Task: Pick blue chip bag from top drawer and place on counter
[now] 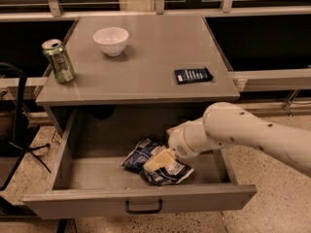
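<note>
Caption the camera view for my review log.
Hand in the open top drawer, at the blue chip bag; bowl, can and dark packet sit on the counter.

The gripper (160,160) sits in the drawer (87,200) over the bag (171,173), covering its middle — the arm (252,135) runs off the right edge. Print on bag, packet (193,75) and can (59,60) is too small to read; the drawer's back lies in shadow under the counter (146,52).

Pretty dim, warm light from overhead. The counter (146,67) shadows the back of the top drawer (141,194), where my gripper (161,161) sits at the blue chip bag (173,173).
</note>
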Motion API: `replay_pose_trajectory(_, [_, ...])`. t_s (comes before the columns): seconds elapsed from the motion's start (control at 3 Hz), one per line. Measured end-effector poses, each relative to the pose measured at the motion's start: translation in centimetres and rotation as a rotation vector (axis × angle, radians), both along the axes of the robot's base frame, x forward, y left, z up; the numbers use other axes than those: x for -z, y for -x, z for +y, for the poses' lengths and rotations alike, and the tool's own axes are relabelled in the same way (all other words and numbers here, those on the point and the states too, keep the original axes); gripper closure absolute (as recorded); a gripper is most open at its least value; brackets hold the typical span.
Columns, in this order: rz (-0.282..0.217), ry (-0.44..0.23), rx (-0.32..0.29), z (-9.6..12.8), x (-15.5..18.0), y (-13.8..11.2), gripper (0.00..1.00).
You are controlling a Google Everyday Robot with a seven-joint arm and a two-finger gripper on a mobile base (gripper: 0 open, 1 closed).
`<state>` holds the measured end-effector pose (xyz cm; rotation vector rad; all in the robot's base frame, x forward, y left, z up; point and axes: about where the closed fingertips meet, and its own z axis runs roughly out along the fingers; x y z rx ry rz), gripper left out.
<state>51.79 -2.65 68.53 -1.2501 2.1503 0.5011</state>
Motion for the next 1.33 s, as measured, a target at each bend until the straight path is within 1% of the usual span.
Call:
replay_pose_trajectory(0.33, [0.01,0.003,-0.024,1.2,1.1,0.1,0.16])
replay_pose_trajectory(0.67, [0.011,0.013,-0.05,3.1,3.3,0.0,0.18])
replay_pose_trajectory(1.0, [0.004,0.011,-0.055,3.4,4.1,-0.2,0.17])
replay_pose_trajectory(1.33, [-0.022,-0.015,-0.06,3.6,5.2,-0.8,0.19])
